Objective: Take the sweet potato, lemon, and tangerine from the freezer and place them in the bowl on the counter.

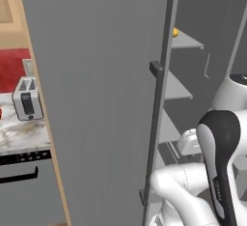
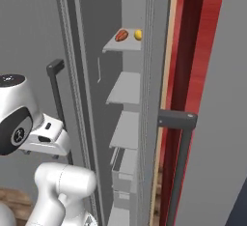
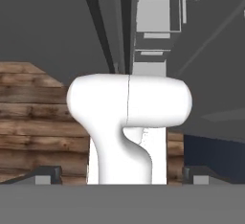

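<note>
Freezer [image 2: 96,99] door ajar; sweet potato [image 2: 121,35] and lemon [image 2: 138,35] sit side by side on its top shelf [image 2: 126,45]. Gripper [image 3: 122,174] jaws spread wide, holding nothing, below that shelf.

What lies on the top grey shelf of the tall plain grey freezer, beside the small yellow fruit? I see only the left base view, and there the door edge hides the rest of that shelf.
Observer: In the right base view a small dull reddish-brown sweet potato lies on that top shelf, just left of the bright yellow lemon.
Operator: Thank you. In what state is the gripper? My view cuts it off.
Observer: In the hand view the gripper is open: its two small dark fingertips stand wide apart.
</note>
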